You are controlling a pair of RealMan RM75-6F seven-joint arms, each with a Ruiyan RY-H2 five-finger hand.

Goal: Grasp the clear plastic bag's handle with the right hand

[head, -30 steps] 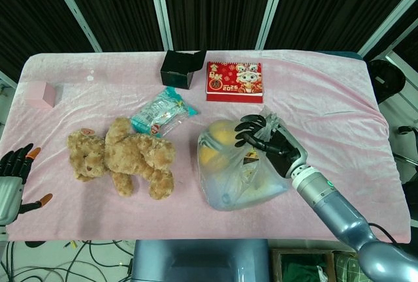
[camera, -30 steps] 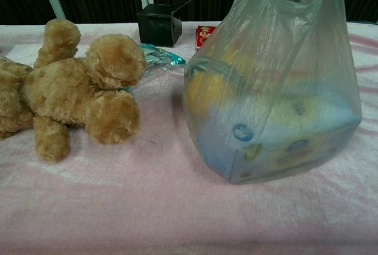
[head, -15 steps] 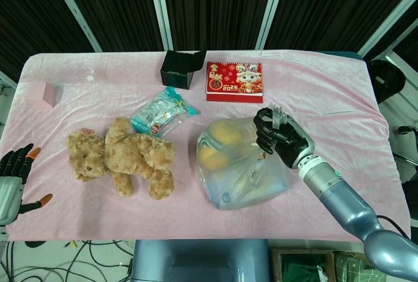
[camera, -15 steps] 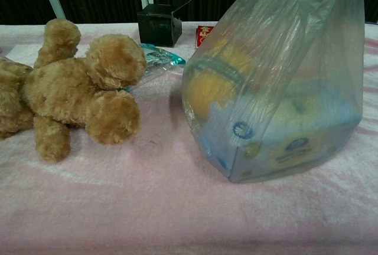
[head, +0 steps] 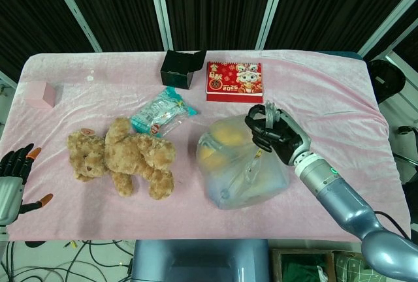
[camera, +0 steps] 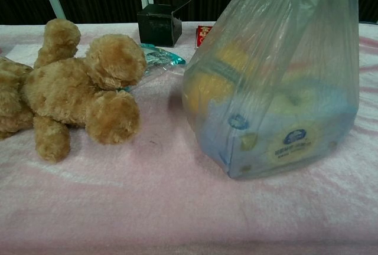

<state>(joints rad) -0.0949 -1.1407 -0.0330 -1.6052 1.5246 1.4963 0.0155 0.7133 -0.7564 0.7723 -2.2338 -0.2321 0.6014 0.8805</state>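
**Bag handle gathered and drawn upward by the right hand**

At the far left edge of the head view the left hand (head: 12,171) is seen off the tabletop (head: 98,89), its fingers spread and holding nothing; no shift from its place a second ago can be made out. The teddy bear (head: 124,158) and the clear snack packet (head: 162,113) are likewise unchanged.

The change is found at the clear plastic bag (head: 235,168), which stands on the pink cloth right of centre. Over the last second the right hand (head: 271,135) has closed and risen slightly at the bag's top, and the fingers are now curled around the bunched handle (head: 269,113). In the chest view the bag's walls (camera: 277,90) are pulled taller and tauter than before, while its base appears to rest on the cloth. The grasp is therefore judged to be made or very nearly so; how firmly the film is pinched cannot be told.

The tabletop is covered in wrinkled pink fabric. A black box (head: 177,70) and a red printed box (head: 234,81) lie toward the back. Dark curtains with pale uprights close the room behind.
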